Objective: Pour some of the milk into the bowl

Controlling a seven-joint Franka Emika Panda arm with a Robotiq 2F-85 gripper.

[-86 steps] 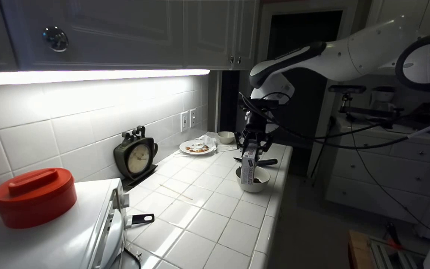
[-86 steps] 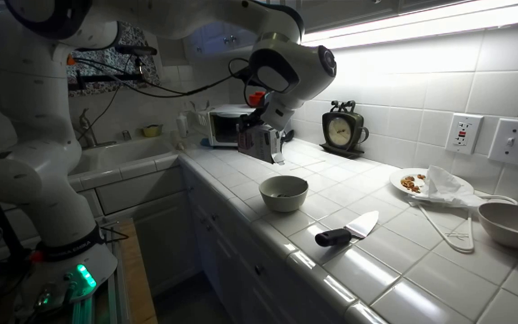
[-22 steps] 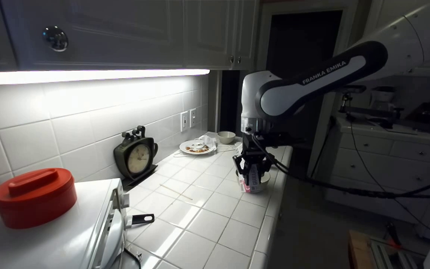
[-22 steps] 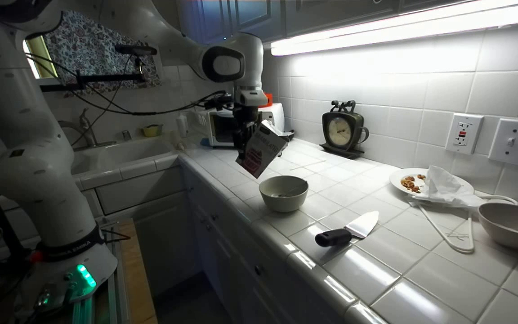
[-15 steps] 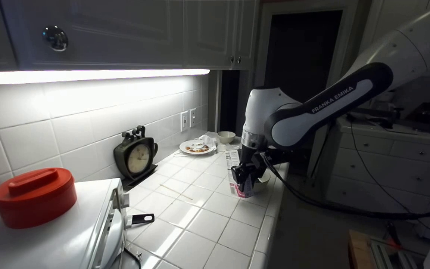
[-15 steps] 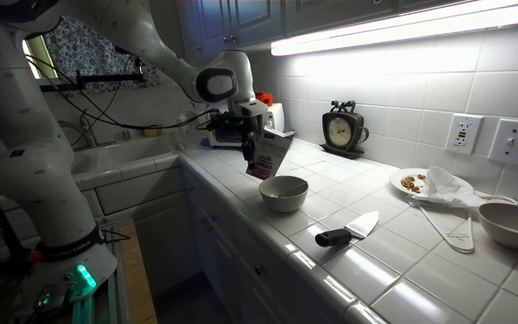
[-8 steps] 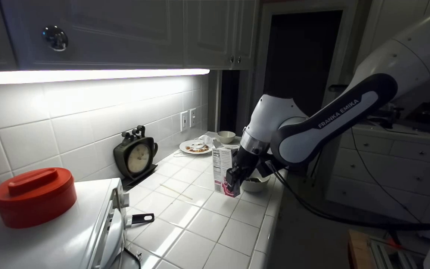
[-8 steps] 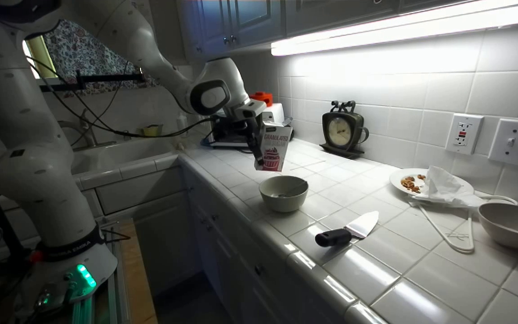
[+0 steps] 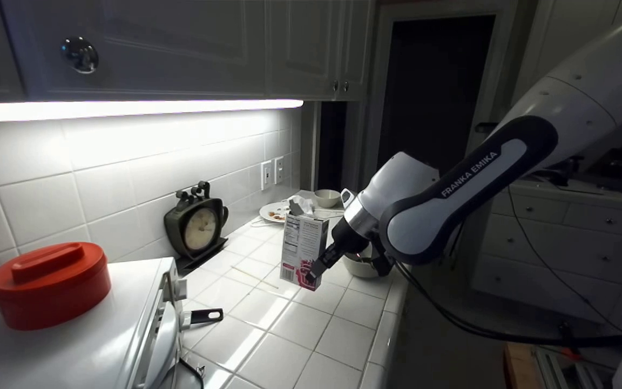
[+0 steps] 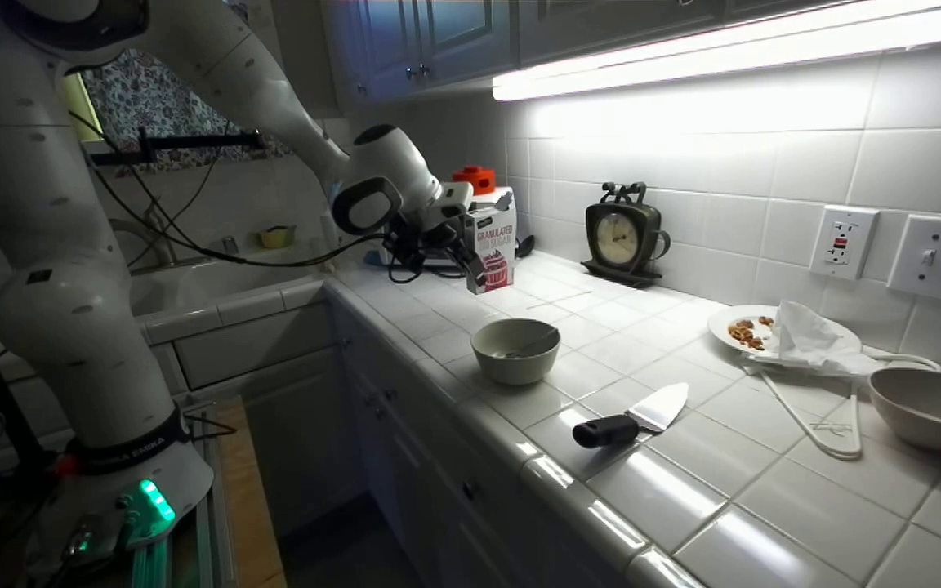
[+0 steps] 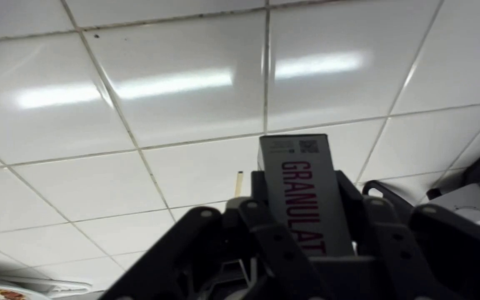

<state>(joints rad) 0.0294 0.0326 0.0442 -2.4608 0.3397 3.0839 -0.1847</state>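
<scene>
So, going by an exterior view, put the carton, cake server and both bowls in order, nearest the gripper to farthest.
1. Carton: in the gripper.
2. Near bowl: around the picture's middle.
3. Cake server: lower right of that bowl.
4. Far bowl: picture's right edge.

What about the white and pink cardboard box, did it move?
Yes: in an exterior view, the box moved left of the round grey bowl it overlapped earlier.

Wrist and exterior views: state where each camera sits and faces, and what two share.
Wrist view: behind the hand, facing down at the counter; hand shows, gripping carton.
An exterior view: oven end, facing along the counter; arm, hand show.
An exterior view: plate end, facing oven and sink; base, arm, hand show.
Both exterior views share carton, bowl and plate.
</scene>
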